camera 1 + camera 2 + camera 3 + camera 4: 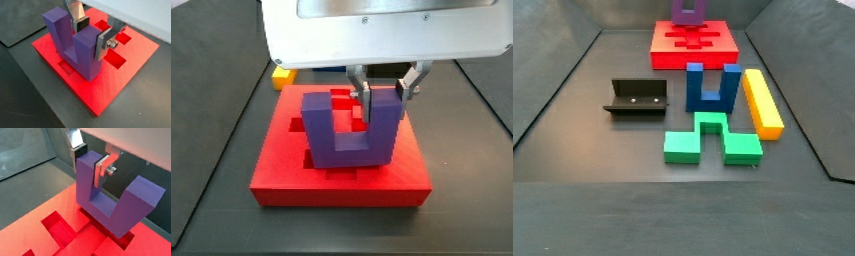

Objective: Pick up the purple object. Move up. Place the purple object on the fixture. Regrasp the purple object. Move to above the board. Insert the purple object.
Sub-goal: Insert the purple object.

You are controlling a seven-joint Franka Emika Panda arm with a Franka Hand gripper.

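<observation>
With the purple object (350, 130) already held over the board (278, 175), judged to be at the last step, the insertion. Gripper (382, 92) sat mid-frame in a side view, just under the white housing; fingers (105, 42) closed flat on one prong of the object, dark pads against its faces, seen in both wrist views (100, 170). Stood upright, prongs pointing up, base down at the board's recessed cutouts; long axis vertical along the prongs, the U's width running across the frame in that side view. The base was not yet seated; could not tell whether it was resting at the cutout's mouth or still just above it. Next move, by judgement: line the base up with the cutouts, press straight down until bottomed, then open and lift clear without tilting the held prong. Elsewhere, seen at upper centre of a side view (687, 12), over the board (663, 45); fixture (636, 98) left of centre, empty.
</observation>
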